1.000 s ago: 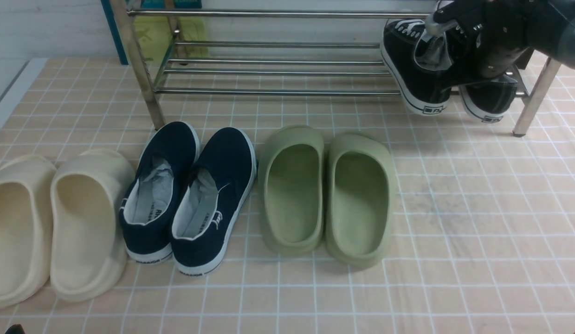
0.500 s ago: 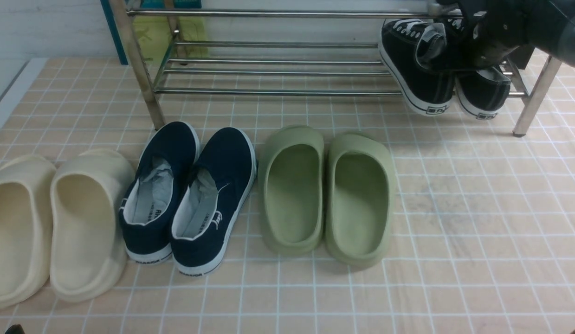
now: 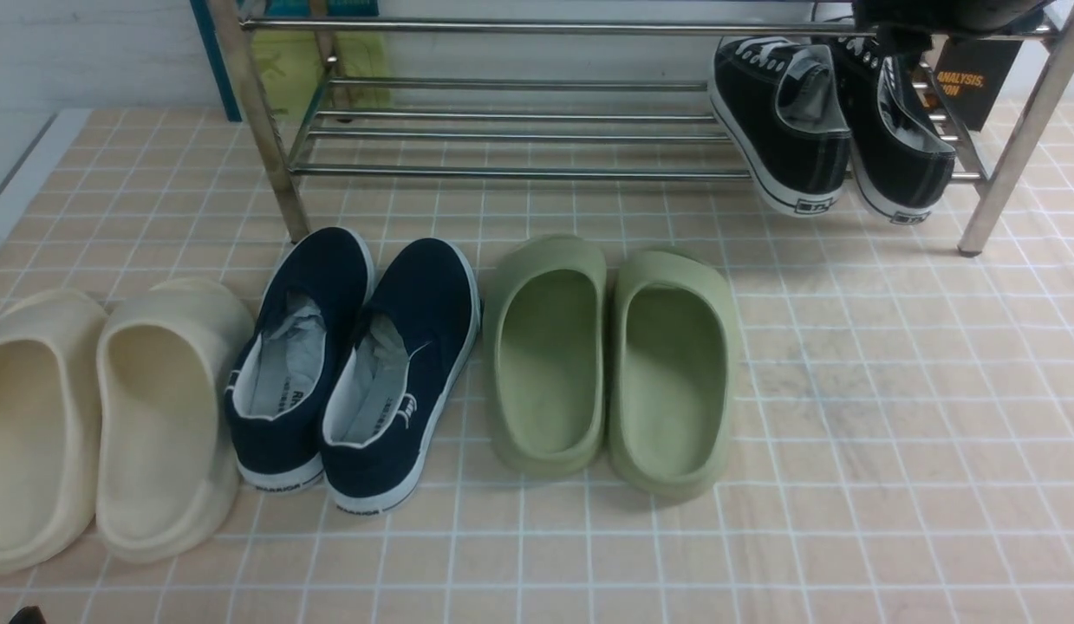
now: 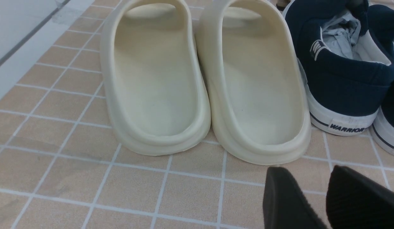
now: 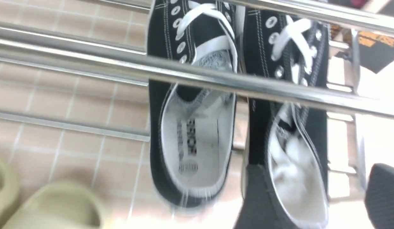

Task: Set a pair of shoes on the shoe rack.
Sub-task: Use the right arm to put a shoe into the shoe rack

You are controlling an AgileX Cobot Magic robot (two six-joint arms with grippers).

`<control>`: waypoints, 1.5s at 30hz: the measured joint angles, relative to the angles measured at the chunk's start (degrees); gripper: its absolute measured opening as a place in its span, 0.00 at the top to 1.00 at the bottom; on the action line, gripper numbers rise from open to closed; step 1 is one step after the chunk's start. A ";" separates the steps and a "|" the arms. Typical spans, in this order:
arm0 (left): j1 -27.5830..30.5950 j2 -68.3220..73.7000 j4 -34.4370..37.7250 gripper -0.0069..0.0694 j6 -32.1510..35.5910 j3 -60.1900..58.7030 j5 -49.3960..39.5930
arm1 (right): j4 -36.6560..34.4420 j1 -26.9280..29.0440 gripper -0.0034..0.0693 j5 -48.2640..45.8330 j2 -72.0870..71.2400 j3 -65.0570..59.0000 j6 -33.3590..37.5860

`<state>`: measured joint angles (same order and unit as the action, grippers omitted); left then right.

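Sneakers in black canvas with white laces sit side by side at the right end of the shoe rack, on its lower shelf of silver bars. Their toes point toward the back, and their heels hang out past the front bar, clear of the floor. The two lie close together along their inner sides, and pale lining shows in both openings. The rack's top bar runs above them; in the right wrist view it crosses in front of their laces.

The right gripper hovers above that top bar, in line with the heel of the sneaker nearer the rack's right leg. Its fingers stand wide apart and hold nothing. Neither of them touches that heel. In the front view only a dark part of that arm shows at the upper edge.

Behind the rack's right end a black card with orange lettering shows. On the tiled floor in front of the rack, three more pairs stand in a row with their heels toward the robot. Green slippers are in the middle, navy slip-ons are just beside them to the left, and cream slippers are at the far left.

The left gripper hangs low over bare tile just short of the cream slippers' heels, its jaws parted and empty.
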<state>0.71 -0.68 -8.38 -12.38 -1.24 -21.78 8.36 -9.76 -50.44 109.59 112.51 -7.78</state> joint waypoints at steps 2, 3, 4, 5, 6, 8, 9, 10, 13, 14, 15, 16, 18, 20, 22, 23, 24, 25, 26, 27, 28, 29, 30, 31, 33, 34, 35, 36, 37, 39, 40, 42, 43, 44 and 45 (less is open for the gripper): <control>0.00 0.00 0.00 0.60 0.00 0.00 0.00 | -0.61 0.00 0.44 -2.70 -2.67 -0.92 1.62; 0.00 0.00 0.00 0.60 0.00 0.00 0.00 | -0.61 0.24 0.47 -3.12 -3.54 -1.76 2.01; 0.00 0.00 0.00 0.60 0.00 0.00 0.00 | -0.61 0.84 0.52 -3.28 -4.92 -3.43 2.41; 0.00 0.00 0.00 0.60 0.00 0.00 0.00 | -0.61 1.63 0.55 -3.07 -5.69 -5.24 2.47; 0.00 0.00 0.00 0.60 0.00 0.00 0.00 | -0.61 2.00 0.58 -3.02 -5.99 -6.51 2.47; 0.00 0.00 0.00 0.60 0.00 0.00 0.00 | -1.63 4.46 0.67 -1.91 -6.97 -11.62 2.61; 0.00 0.00 0.00 0.60 0.00 0.00 0.00 | -2.72 5.93 0.71 -0.81 -7.16 -14.64 2.92; 0.00 0.00 0.00 0.60 0.00 0.00 0.00 | -3.28 6.84 0.73 0.04 -7.22 -15.90 3.06; 0.00 0.00 0.00 0.60 0.00 0.00 0.00 | -9.81 11.33 0.89 6.94 -7.10 -27.41 5.71; 0.00 0.00 0.00 0.60 0.00 0.00 0.00 | -12.35 12.38 0.94 9.40 -6.97 -30.46 7.06; 0.00 0.00 0.00 0.60 0.00 0.00 0.00 | -14.41 13.06 0.97 11.57 -6.91 -32.59 8.27; 0.00 0.00 0.00 0.60 0.00 0.00 0.00 | -16.91 13.67 0.98 14.28 -6.68 -34.83 9.83; 0.00 0.00 0.00 0.60 0.00 0.00 0.00 | -21.59 14.19 0.98 19.84 -5.82 -37.66 12.45; 0.00 0.00 0.00 0.60 0.00 0.00 0.00 | -25.86 14.18 0.98 24.79 -4.34 -39.05 14.87; 0.00 0.00 0.00 0.60 0.00 0.00 0.00 | -29.25 14.03 0.98 29.33 -2.83 -39.20 16.98; 0.00 0.00 0.00 0.60 0.00 0.00 0.00 | -31.17 13.77 0.98 32.49 -1.90 -39.20 17.78; 0.00 0.00 0.00 0.60 0.00 0.00 0.00 | -32.09 13.63 0.98 33.96 -1.46 -39.20 18.09; 0.00 0.00 0.00 0.60 0.00 0.00 0.00 | -33.53 13.50 0.98 35.99 -0.89 -39.20 18.44; 0.00 0.00 0.00 0.60 0.00 0.00 0.00 | -35.17 13.34 0.98 37.43 -0.33 -39.20 18.58; 0.00 0.00 0.00 0.60 0.00 0.00 0.00 | -36.19 13.14 0.98 37.99 -0.14 -39.20 18.69; 0.00 0.00 0.00 0.60 0.00 0.00 0.00 | -37.54 12.94 0.98 38.00 -0.11 -39.20 18.74; 0.00 0.00 0.00 0.60 0.00 0.00 0.00 | -38.61 12.72 0.98 37.87 -0.11 -39.20 18.87; 0.00 0.00 0.00 0.60 0.00 0.00 0.00 | -39.62 12.43 0.98 37.76 -0.23 -39.20 18.87; 0.00 0.00 0.00 0.60 0.00 0.00 0.00 | -39.77 12.42 0.98 37.75 -0.23 -39.20 18.87; 0.00 0.00 0.00 0.60 0.00 0.00 0.00 | -41.56 11.74 0.98 36.37 -0.64 -39.20 18.93; 0.00 0.00 0.00 0.60 0.00 0.00 0.00 | -41.66 11.69 0.98 36.23 -0.72 -39.20 18.93; 0.00 0.00 0.00 0.60 0.00 0.00 0.00 | -42.12 11.30 0.98 34.76 -1.26 -39.20 18.93; 0.00 0.00 0.00 0.60 0.00 0.00 0.00 | -42.21 11.15 0.98 34.13 -1.58 -39.20 19.15; 0.00 0.00 0.00 0.60 0.00 0.00 0.00 | -42.36 10.77 0.98 33.30 -2.05 -39.20 19.89; 0.00 0.00 -0.05 0.60 0.00 0.00 0.00 | -42.36 10.48 0.98 32.63 -2.75 -39.20 22.44; 0.00 0.00 -0.05 0.60 0.00 0.00 0.00 | -42.57 10.26 0.98 32.62 -3.08 -39.20 23.42; 0.00 0.00 -0.05 0.60 0.00 0.00 0.00 | -43.68 9.92 0.98 32.49 -4.13 -39.20 26.99; 0.00 0.00 -0.05 0.60 0.00 0.00 0.00 | -44.38 9.86 0.98 32.50 -4.40 -39.20 28.03; 0.00 0.00 -0.05 0.60 0.00 0.00 0.00 | -45.24 9.81 0.98 32.46 -4.73 -39.20 29.27; 0.00 0.00 -0.05 0.60 0.00 0.00 0.00 | -46.05 9.81 0.98 32.27 -5.00 -39.14 30.27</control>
<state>0.71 -0.68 -8.43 -12.38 -1.24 -21.78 -37.69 0.05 -18.16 104.60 73.37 22.49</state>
